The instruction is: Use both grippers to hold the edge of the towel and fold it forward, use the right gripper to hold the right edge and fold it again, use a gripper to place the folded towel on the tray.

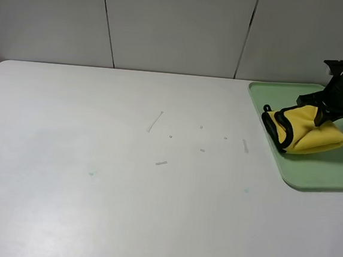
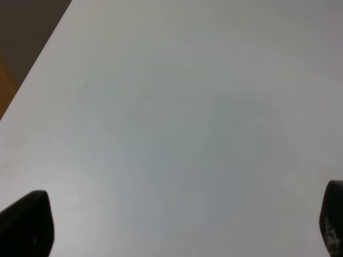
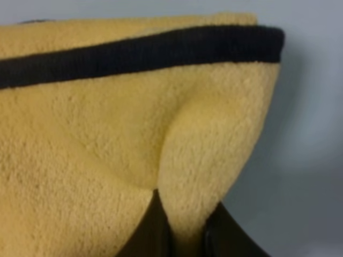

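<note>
The folded yellow towel (image 1: pixel 306 133) with a black border lies on the light green tray (image 1: pixel 312 171) at the table's right side. My right gripper (image 1: pixel 322 111) is at the towel's far edge, its jaws pinched on a fold of the cloth. In the right wrist view the yellow towel (image 3: pixel 123 134) covers the left and middle of the picture and the dark fingertips (image 3: pixel 155 230) squeeze a narrow ridge of it. My left gripper (image 2: pixel 177 227) is open over bare white table, with only its two fingertips (image 2: pixel 27 222) showing; it is out of the exterior high view.
The white table (image 1: pixel 125 178) carries a few tiny scraps (image 1: pixel 154 121) near its middle. The tray reaches the right edge of the view. A panelled wall (image 1: pixel 168 26) stands behind the table. The table's edge (image 2: pixel 32 64) shows in the left wrist view.
</note>
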`<state>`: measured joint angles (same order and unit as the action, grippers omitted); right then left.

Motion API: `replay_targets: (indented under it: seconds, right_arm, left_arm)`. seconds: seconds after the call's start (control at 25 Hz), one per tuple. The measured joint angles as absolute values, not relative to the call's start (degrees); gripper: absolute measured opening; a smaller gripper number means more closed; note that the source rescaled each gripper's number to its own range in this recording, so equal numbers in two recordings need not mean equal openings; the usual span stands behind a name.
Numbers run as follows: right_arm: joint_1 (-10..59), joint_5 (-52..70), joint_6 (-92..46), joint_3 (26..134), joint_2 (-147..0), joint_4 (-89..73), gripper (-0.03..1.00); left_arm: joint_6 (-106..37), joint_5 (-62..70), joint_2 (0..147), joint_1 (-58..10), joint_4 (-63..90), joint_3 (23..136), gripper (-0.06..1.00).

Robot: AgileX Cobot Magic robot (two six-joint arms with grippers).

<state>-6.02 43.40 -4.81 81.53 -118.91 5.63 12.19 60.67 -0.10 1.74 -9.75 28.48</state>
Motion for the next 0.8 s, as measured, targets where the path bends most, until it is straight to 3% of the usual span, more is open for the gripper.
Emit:
replay_targets:
  seconds: [0.28,0.4,0.48,0.52,0.6,0.64,0.8]
  right_arm:
    - [-6.7,42.3,-4.8,81.5,-118.9,6.1,0.08]
    - [-6.7,41.9,-4.7,81.5,-118.9,6.5,0.14]
    - [-6.7,41.9,-3.7,81.5,-118.9,7.2,0.29]
    - [-6.7,41.7,-2.7,81.5,-118.9,7.6,0.42]
    - [-6.7,41.3,0.7,81.5,-118.9,8.9,0.78]
    - [-6.7,40.8,2.0,81.5,-118.9,9.7,0.87]
    - [-6.7,40.7,3.4,81.5,-118.9,10.5,0.98]
  left_arm:
    - [12.2,60.7,-0.1,1.7,-9.7,28.5,1.00]
    - [12.2,60.7,-0.1,1.7,-9.7,28.5,1.00]
    - [12.2,60.7,-0.1,1.7,-9.7,28.5,1.00]
    - [12.2,60.7,-0.1,1.7,-9.7,28.5,1.00]
    - [12.2,60.7,-0.1,1.7,-9.7,28.5,1.00]
    - [12.2,60.7,-0.1,1.7,-9.7,28.5,1.00]
    - [12.2,60.7,-0.1,1.7,-9.7,28.5,1.00]
